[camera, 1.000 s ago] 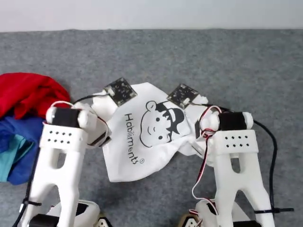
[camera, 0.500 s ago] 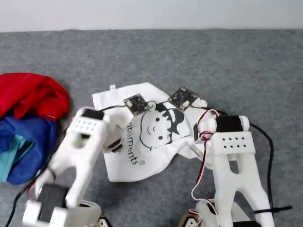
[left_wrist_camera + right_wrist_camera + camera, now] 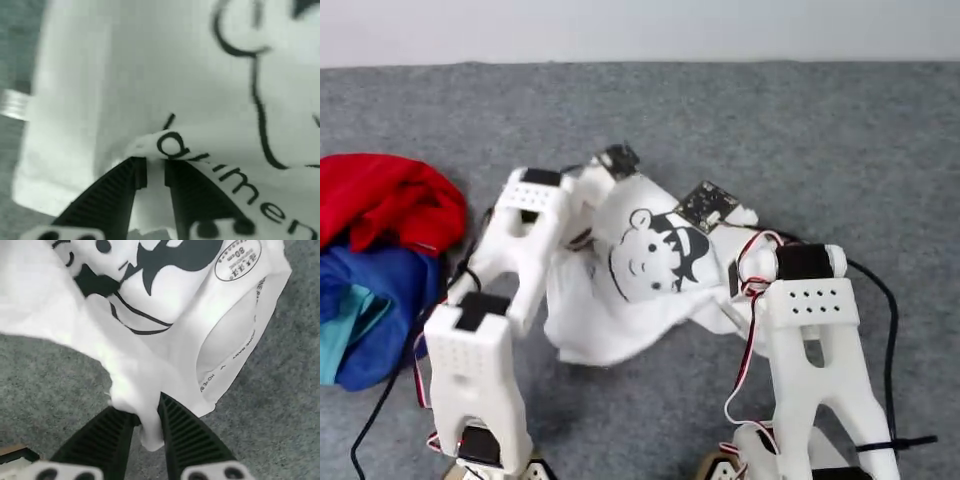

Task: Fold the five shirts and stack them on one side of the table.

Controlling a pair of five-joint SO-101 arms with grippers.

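Left gripper [image 3: 155, 167] and right gripper [image 3: 146, 416], both mine, are each clamped on a bunched fold of the white shirt [image 3: 620, 320] at the worktop's [image 3: 820, 130] middle.

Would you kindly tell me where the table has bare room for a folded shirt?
Bare table lies beyond the white shirt and to its right. Crowded: the left edge, with the red shirt and blue shirt, and the middle, where the left gripper and right gripper hold it.

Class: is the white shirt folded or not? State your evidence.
Not folded: the white shirt lies bunched and creased, pinched by the left gripper and right gripper.
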